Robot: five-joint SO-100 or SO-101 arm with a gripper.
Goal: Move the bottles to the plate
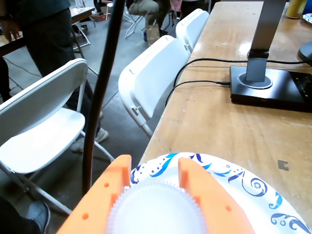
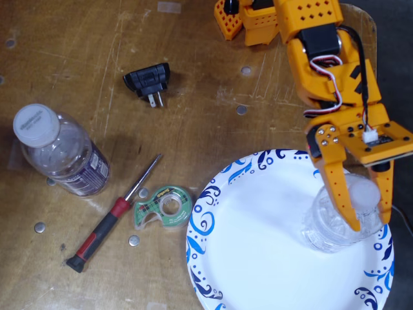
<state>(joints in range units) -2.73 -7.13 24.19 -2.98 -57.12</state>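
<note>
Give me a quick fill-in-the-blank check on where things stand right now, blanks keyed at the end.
1. The jaws straddle a bottle standing on the ____.
2. The other bottle, on the table, has a ____ cap.
3. The tape dispenser lies between the plate and the ____.

Missing words: plate; white; screwdriver

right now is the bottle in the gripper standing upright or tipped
Upright: the fixed view shows the bottle standing on the plate, its cap facing up between the gripper's fingers.

Left of my gripper in the fixed view I see a black plug adapter, a red-handled screwdriver and a green tape dispenser. Ahead of it in the wrist view, white folding chairs line the table edge, beside a black lamp base.
</note>
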